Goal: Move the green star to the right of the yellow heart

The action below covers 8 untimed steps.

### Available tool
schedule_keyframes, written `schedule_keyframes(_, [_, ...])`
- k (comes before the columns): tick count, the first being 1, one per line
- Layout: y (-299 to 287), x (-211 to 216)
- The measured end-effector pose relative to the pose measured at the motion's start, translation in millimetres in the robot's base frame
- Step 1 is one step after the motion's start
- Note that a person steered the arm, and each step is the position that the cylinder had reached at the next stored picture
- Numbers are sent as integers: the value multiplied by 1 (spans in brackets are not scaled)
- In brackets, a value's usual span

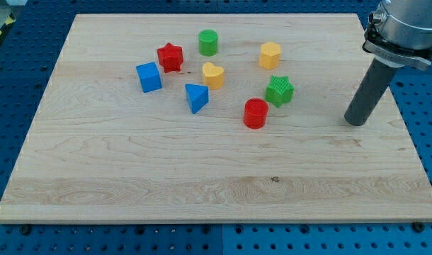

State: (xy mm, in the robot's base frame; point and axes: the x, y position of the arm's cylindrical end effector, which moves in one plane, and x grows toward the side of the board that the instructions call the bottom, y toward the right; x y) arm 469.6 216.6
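1. Camera view, layout: the wooden board (216, 184) lies on a blue pegboard table (18, 64). The green star (279, 91) sits to the view's right of the block cluster, already right of and a little below the yellow heart (213, 74), with a clear gap between them. My tip (355, 122) rests on the board well apart to the view's right of the star, touching no block. The arm carries no pincer, only a rod, so there is nothing to open or close.

2. Risks: the red cylinder (256, 113) stands just beside the star at its lower left, and the yellow hexagon (270, 54) is near above it. A push from the right would likely drive the star toward the heart; off line, it could clip the red cylinder. Too hard a push could shove the heart toward the blue triangle (196, 97).

3. Room: between heart and star the board is bare, so a short leftward and slightly upward nudge looks feasible. The view's bottom half is open, and the right edge is close behind my tip.
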Motion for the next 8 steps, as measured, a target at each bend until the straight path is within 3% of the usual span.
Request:
schedule_keyframes(3, [2, -5])
schedule_keyframes(4, [-16, -32])
schedule_keyframes(8, [-87, -41])
